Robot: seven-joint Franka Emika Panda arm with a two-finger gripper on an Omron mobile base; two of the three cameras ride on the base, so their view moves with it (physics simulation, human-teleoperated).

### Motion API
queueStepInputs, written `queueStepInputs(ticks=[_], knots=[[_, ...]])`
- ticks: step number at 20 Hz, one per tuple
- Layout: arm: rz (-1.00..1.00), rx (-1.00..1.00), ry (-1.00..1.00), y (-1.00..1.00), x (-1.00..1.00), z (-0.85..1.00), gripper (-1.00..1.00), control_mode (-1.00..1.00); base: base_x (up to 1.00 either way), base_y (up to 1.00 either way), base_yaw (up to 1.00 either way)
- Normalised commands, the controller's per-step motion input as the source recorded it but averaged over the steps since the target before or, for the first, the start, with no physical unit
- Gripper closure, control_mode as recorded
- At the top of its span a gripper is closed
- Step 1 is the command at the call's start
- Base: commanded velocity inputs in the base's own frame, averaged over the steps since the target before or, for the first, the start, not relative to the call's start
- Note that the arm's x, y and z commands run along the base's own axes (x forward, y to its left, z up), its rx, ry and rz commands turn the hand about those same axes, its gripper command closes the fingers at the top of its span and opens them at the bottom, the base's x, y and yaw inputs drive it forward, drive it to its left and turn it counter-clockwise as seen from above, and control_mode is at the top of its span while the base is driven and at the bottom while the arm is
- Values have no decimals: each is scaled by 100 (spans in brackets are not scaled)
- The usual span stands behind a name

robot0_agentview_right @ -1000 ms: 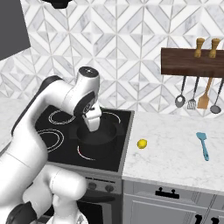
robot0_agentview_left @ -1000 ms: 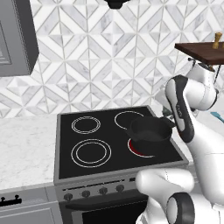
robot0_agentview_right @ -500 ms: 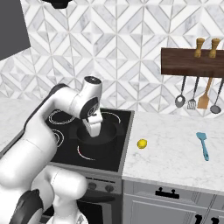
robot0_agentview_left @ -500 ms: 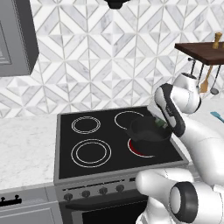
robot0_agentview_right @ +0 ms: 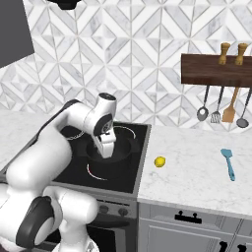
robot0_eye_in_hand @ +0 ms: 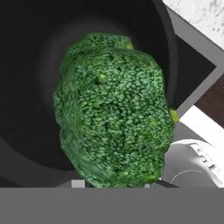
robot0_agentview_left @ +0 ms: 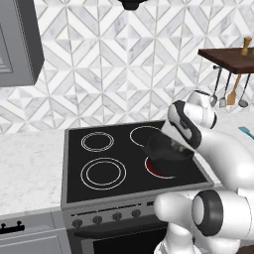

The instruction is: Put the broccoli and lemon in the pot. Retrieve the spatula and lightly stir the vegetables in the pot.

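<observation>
Black glass stovetop (robot0_agentview_right: 74,162) is the biggest thing we see, and the pot (robot0_agentview_right: 109,152) sits on its front right burner. Our gripper (robot0_agentview_right: 107,151) reaches down inside the pot; its fingers grip the broccoli. In the hand view the broccoli (robot0_eye_in_hand: 113,111) lies over the pot's dark floor. The teal spatula (robot0_agentview_right: 228,162) and the lemon (robot0_agentview_right: 159,162) rest apart on the marble counter (robot0_agentview_right: 197,172).

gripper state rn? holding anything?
Gripper: closed on the broccoli. The broccoli sits right at the hand, over the pot.
</observation>
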Motion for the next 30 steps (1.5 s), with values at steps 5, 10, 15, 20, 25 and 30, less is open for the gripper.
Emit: queueStepInputs(ticks=[5, 10, 15, 20, 25, 30], knots=[[0, 0, 11, 12, 10, -37, 100, -100, 0, 0, 0], [0, 0, 9, 6, 6, -37, 100, -100, 0, 0, 0], [0, 0, 7, 0, 5, -34, 100, -100, 0, 0, 0], [0, 0, 5, 1, 6, -29, 100, -100, 0, 0, 0], [1, 0, 2, 11, 34, -41, -100, -100, 0, 0, 0], [3, 0, 1, 1, 29, -36, -100, -100, 0, 0, 0]])
